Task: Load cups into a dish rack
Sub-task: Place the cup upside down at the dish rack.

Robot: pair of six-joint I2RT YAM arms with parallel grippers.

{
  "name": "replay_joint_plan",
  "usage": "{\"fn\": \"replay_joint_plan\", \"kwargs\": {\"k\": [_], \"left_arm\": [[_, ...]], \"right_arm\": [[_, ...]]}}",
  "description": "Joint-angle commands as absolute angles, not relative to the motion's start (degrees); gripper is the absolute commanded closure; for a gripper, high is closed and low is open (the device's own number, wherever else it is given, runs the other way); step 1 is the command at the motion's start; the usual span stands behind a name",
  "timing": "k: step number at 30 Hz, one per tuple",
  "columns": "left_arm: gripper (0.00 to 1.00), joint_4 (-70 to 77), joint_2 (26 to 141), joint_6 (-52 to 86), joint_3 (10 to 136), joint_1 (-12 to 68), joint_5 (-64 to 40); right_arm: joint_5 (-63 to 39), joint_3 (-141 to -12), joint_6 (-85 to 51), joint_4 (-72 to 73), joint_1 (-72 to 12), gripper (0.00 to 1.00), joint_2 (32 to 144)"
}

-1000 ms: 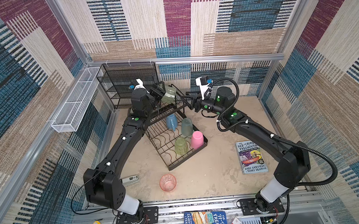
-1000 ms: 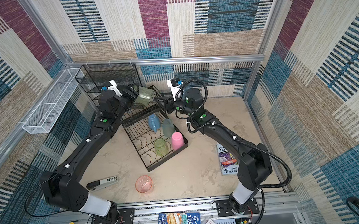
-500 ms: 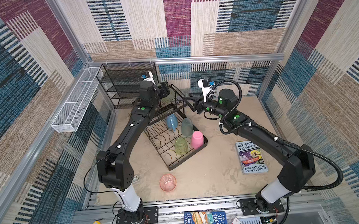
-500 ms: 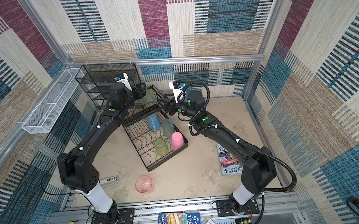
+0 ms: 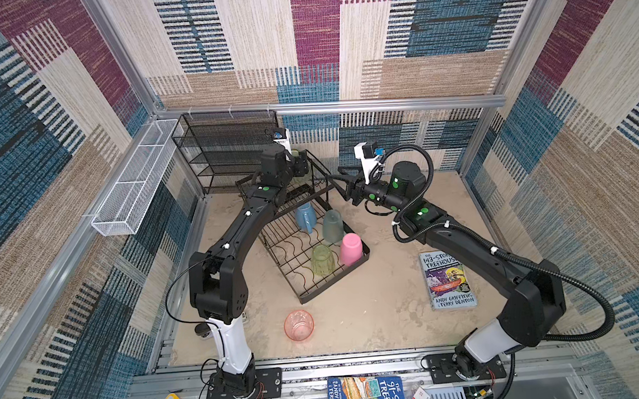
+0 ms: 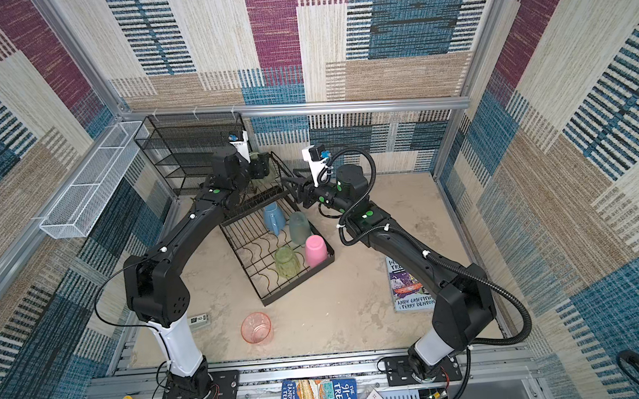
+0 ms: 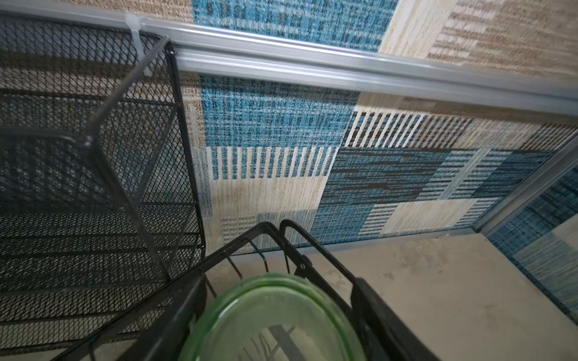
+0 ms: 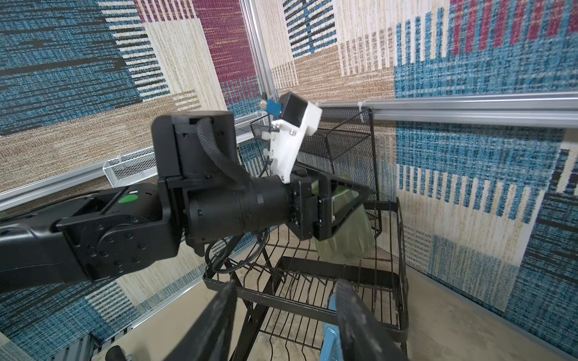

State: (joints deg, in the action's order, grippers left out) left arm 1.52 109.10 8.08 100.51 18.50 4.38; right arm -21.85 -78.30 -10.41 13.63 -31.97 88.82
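Right wrist view shows the left gripper (image 8: 347, 206) clamped across a translucent green cup (image 8: 347, 247), a finger on each of 2 opposite sides. The cup hangs tilted just above the raised tier (image 8: 312, 295) of the black wire dish rack (image 8: 401, 265), near that tier's back corner; whether it touches the wires cannot be told. In the left wrist view the same cup fills the space between the 2 dark fingers (image 7: 175, 315), with the rack's rim just beyond. The right gripper (image 8: 284, 290) has its jaws apart with nothing held between them, and the tier's wires, the table and part of the blue mug below show through the gap. In both top views it sits close beside the tier's outer edge (image 5: 341, 180) (image 6: 294, 185), and contact cannot be judged. On the lower tray (image 5: 291, 254), 4 cups stand along the side nearer the right arm: a blue mug (image 5: 305, 216), a grey-teal tumbler (image 5: 332, 226), a pink tumbler (image 5: 350, 248) and a second green tumbler (image 5: 322, 259), the last 2 side by side at the tray's front end. A translucent pink tumbler (image 5: 298, 324) stands alone on the table (image 5: 373, 317), well apart from the rack and near the front edge. A book (image 5: 448, 280) lies flat beside the right arm. A black mesh shelf unit (image 5: 225, 152) stands behind the rack, and a white mesh trough (image 5: 133, 184) hangs on the side wall.
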Motion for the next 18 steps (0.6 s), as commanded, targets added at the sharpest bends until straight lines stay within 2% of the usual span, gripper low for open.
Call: {"fn": "replay_joint_plan", "kwargs": {"k": [1, 14, 18], "left_arm": [[0.41, 5.01, 110.06, 2.72, 101.19, 18.9, 6.67], [0.4, 9.01, 112.0, -0.71, 97.56, 20.48, 10.53], [0.33, 9.4, 112.0, -0.26, 96.35, 20.48, 11.16]], "right_arm": [[-21.1, -77.97, -9.76, 16.03, -31.9, 0.46, 87.96], [-21.01, -77.48, -9.23, 16.86, -31.84, 0.46, 87.71], [-20.89, -77.28, -9.09, 17.06, -31.77, 0.46, 87.71]]}}
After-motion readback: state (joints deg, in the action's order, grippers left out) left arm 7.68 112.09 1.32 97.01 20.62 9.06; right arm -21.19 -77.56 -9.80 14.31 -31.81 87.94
